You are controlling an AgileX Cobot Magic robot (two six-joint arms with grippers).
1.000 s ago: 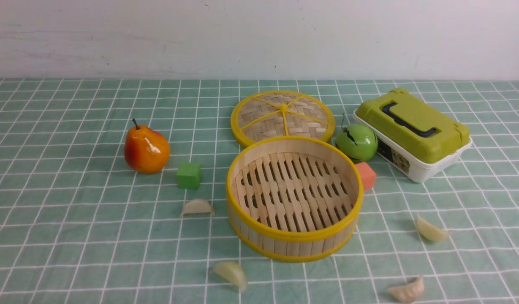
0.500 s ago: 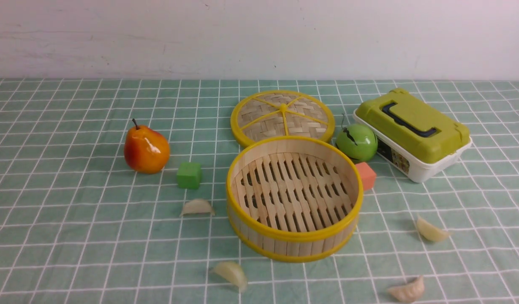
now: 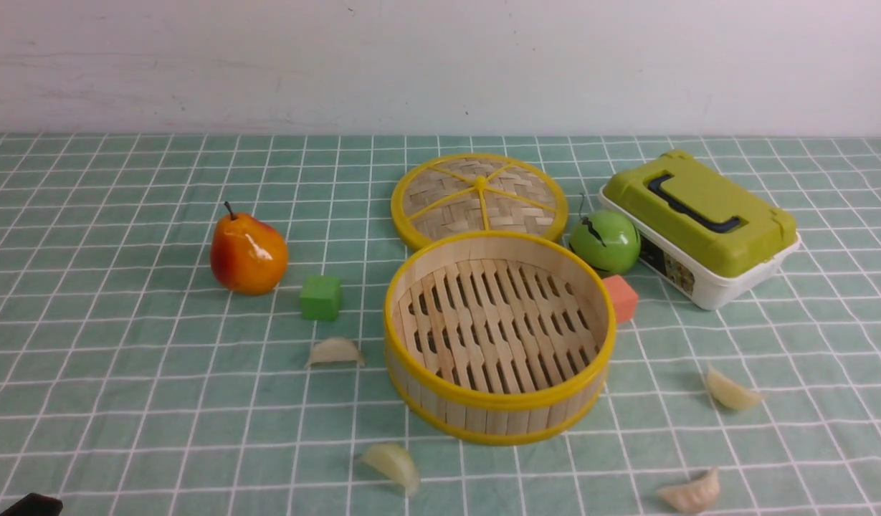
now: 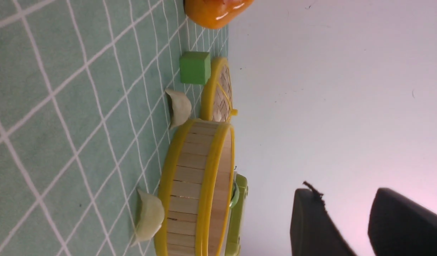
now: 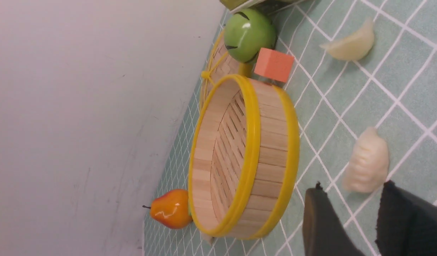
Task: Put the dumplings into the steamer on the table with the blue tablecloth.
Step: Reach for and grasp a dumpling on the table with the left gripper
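The steamer [image 3: 499,337] stands empty, mid-table, on the table with the blue tablecloth [image 3: 125,373]. Several dumplings lie on the cloth around it: one to its left [image 3: 335,352], one at its front left [image 3: 393,462], one to the right [image 3: 730,390] and one at the front right [image 3: 691,493]. My left gripper [image 4: 344,193] is open and empty, held off the cloth; its dark tip [image 3: 31,505] shows at the bottom left corner. My right gripper [image 5: 353,190] is open and empty, held off the cloth, out of the front view.
The flat woven lid [image 3: 479,197] lies behind the steamer. A pear [image 3: 248,252] and a green cube [image 3: 320,297] sit to the left. A green apple [image 3: 605,241], an orange cube [image 3: 621,297] and a green-lidded box [image 3: 700,222] are at the right.
A dark tip of my left gripper has come into the front view at the bottom left corner. Nothing on the table has moved.
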